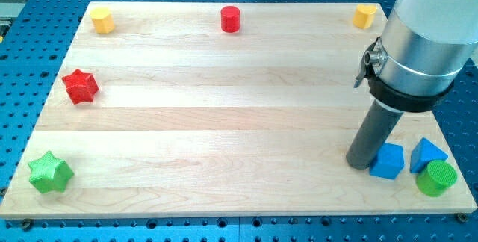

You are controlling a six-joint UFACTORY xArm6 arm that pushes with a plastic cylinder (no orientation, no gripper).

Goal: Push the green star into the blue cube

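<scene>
The green star [50, 172] lies at the view's bottom left corner of the wooden board [224, 100]. The blue cube [387, 161] sits at the view's bottom right. My tip [360, 164] is the lower end of the dark rod and stands right against the blue cube's left side, far from the green star across the board.
A blue triangular block [426, 154] and a green cylinder [436, 178] sit just right of the blue cube. A red star [80, 86] lies at the left. A yellow block [102, 20], a red cylinder [231, 19] and another yellow block [364, 16] line the top edge.
</scene>
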